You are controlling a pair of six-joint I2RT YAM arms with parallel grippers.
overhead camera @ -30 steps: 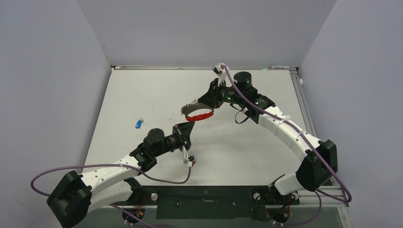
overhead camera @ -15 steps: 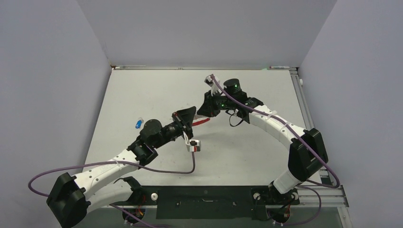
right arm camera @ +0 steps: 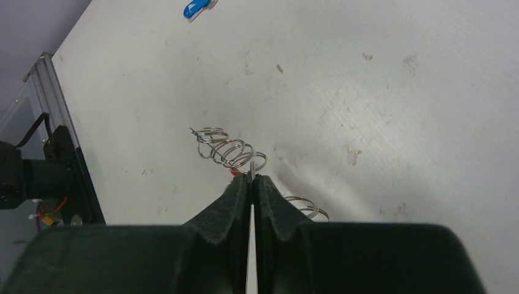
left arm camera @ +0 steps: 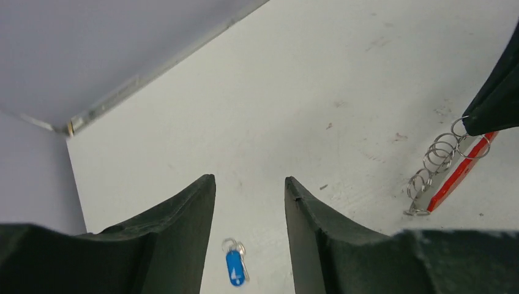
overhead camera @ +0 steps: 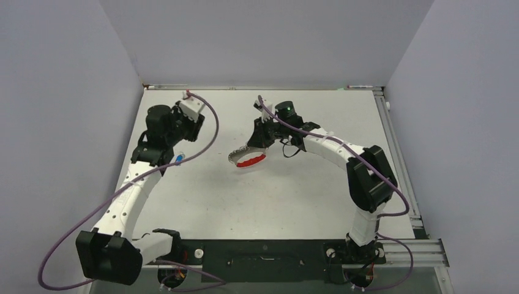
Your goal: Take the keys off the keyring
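Right gripper is pinched tight on the keyring around the middle of the table. Left gripper hangs partly open, gripping nothing, over the blue key, which lies near the table's left edge, well apart from the keyring.

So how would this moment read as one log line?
left gripper: open near blue key | right gripper: shut on keyring | blue key: off keyring

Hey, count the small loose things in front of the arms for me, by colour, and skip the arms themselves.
Blue key: 1
Red keyring: 1
Total: 2
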